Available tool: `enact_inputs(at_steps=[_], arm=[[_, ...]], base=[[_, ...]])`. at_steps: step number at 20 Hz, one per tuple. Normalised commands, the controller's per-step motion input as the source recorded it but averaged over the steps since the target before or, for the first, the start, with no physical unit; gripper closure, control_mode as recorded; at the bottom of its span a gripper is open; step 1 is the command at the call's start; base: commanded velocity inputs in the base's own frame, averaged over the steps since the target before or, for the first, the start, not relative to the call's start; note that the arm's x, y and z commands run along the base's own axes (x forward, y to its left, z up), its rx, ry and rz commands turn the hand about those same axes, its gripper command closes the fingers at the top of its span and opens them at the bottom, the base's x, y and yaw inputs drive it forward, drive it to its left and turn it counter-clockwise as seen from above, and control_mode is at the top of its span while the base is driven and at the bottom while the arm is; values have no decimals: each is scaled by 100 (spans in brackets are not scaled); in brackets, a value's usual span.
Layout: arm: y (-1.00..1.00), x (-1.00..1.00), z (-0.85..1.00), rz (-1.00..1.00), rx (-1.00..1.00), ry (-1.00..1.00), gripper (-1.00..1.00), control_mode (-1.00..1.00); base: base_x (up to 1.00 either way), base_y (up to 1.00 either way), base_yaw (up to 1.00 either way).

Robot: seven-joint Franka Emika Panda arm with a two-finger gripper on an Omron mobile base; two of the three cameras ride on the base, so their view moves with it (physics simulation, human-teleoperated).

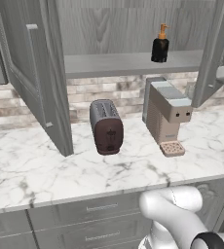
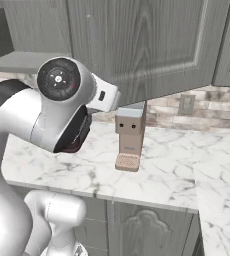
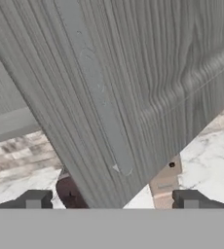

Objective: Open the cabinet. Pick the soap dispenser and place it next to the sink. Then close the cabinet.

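No text, label, brand, number or sign can be read anywhere; the soap dispenser [image 1: 159, 44] on the cabinet [image 1: 133, 63] shelf has a plain dark body with no legible label; the toaster [image 1: 106, 127] and the coffee machine [image 1: 166, 115] on the marble counter [image 1: 46, 165] carry no markings that can be made out; the cabinet door's handle [image 3: 97, 92] and wood-grain face are bare; the wall outlet [image 2: 186, 104] shows no lettering.

Toaster [image 1: 106, 127] beside coffee machine [image 1: 166, 115] (both on marble counter [image 1: 31, 168])
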Motion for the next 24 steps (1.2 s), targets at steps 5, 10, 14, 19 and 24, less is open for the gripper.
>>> enact_inputs(at_steps=[5,10,14,19,24], arm=[[39,-40,0,-1,12,1,-100,-100],[47,-26,0,-8,12,0,-100,-100],[53,-8,0,-17,9,0,-100,-100],[54,12,0,-33,4,1,-100,-100],[35,25,-1,-36,14,4,-100,-100]], base=[[0,0,0],[0,0,0],[0,0,0],[0,0,0],[0,0,0]])
